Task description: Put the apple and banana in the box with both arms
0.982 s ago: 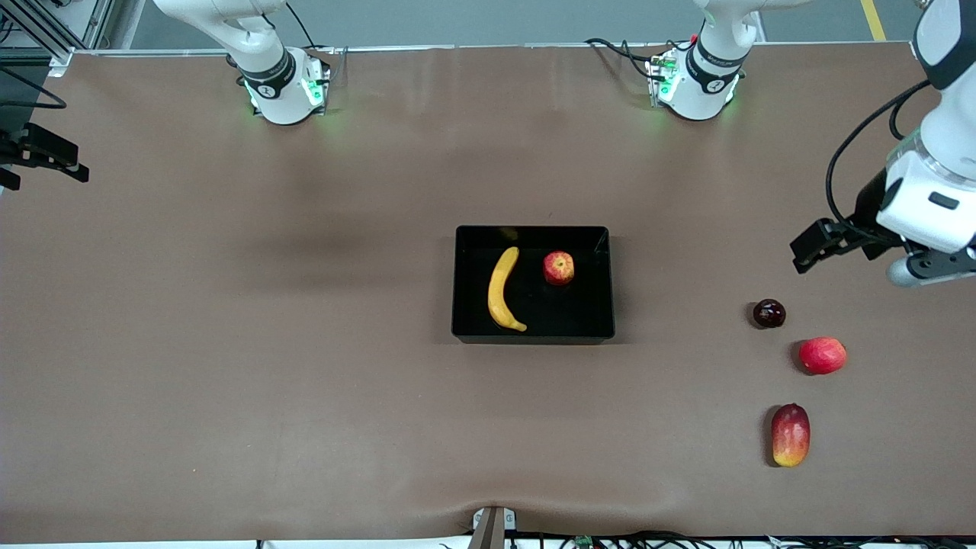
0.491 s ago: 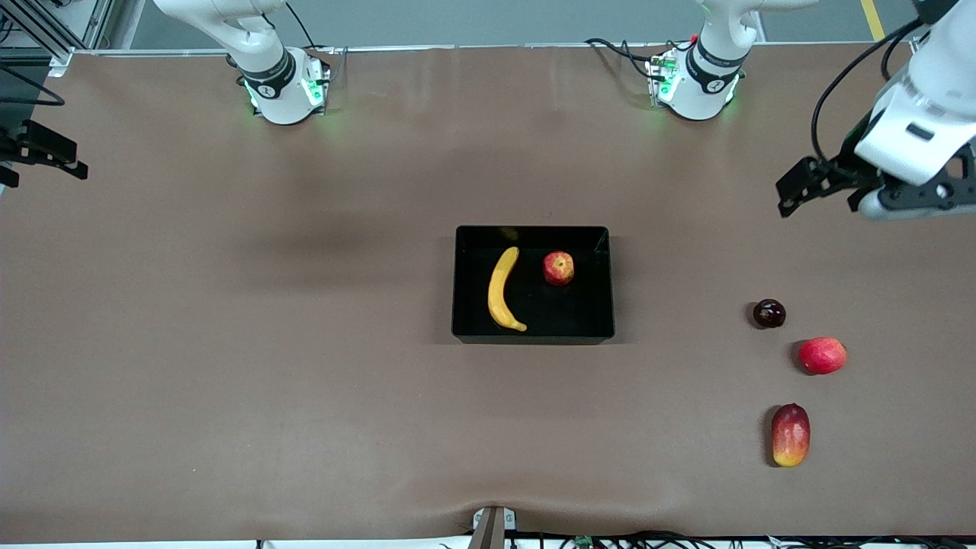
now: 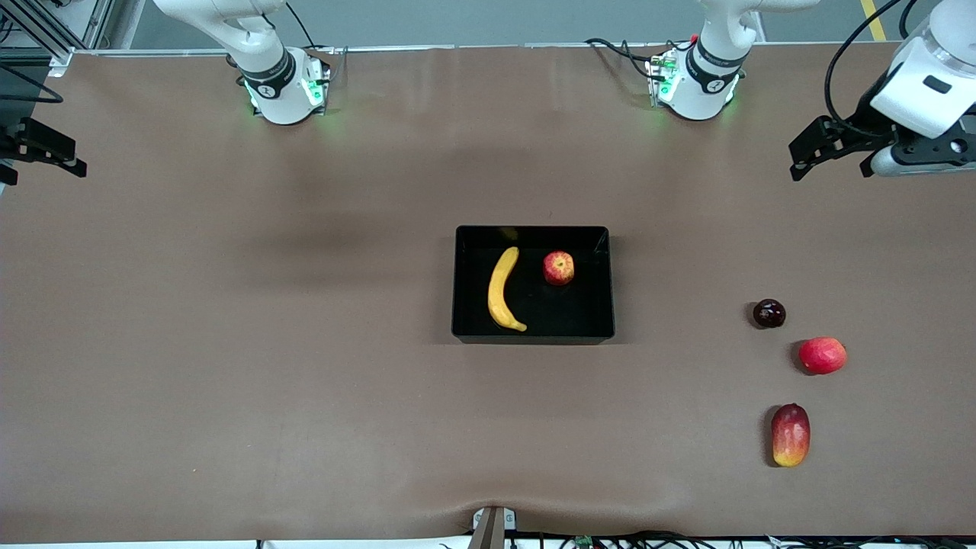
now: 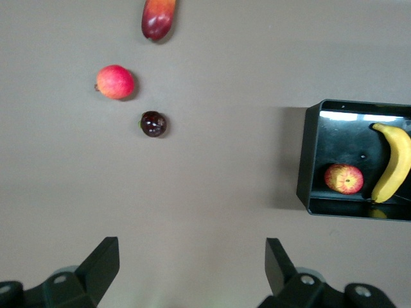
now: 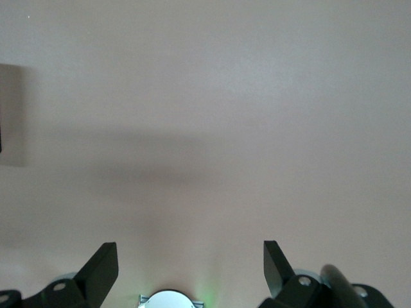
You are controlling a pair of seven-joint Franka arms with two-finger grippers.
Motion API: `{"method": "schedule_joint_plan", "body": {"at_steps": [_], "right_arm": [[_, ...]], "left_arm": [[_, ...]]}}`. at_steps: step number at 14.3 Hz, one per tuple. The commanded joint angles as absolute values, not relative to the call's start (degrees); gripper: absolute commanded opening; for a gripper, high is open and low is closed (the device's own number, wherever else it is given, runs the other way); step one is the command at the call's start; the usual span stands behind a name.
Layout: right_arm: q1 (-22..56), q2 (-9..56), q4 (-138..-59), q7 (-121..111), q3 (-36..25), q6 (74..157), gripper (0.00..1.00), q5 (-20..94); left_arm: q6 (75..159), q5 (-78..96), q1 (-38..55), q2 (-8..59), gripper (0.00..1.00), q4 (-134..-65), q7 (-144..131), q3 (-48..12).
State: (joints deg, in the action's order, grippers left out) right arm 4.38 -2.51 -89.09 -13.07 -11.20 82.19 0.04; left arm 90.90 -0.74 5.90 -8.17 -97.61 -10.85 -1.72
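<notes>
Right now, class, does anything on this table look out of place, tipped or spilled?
Nothing stands out. The banana and apple lie side by side in the box, which sits square. Three other fruits rest on the table toward the left arm's end.

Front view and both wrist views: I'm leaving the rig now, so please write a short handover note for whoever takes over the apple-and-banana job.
Left gripper: open, empty, up over bare table at the left arm's end.
Right gripper: open, empty, at the table edge at the right arm's end.
Banana and apple: both lie in the box at mid-table, side by side, not touching.
Done: both fruits placed and released.
Left: nothing for the fruit as far as the views show; only parking the arms, if wanted.
Leave alone: the dark round fruit, the pinkish-red fruit and the mango-like fruit on the table.
</notes>
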Motion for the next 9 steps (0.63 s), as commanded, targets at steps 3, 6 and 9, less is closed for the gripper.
{"method": "schedule_joint_plan", "body": {"at_steps": [3, 6, 9], "right_arm": [[3.3, -3.3, -89.1, -12.7, -10.2, 82.5, 1.0, -0.7], [3.3, -3.3, -89.2, -11.4, -10.3, 82.4, 1.0, -0.8], [4.0, -3.3, -89.1, -5.0, -9.8, 82.0, 1.0, -0.9]], "left_arm": [[89.9, -0.4, 6.2, -7.7, 1.0, -97.0, -9.8, -0.7], [89.9, -0.4, 6.5, -6.9, 1.0, -95.4, -9.8, -0.8], [89.8, -0.4, 6.7, -6.5, 1.0, -95.4, -10.2, -1.1]]}}
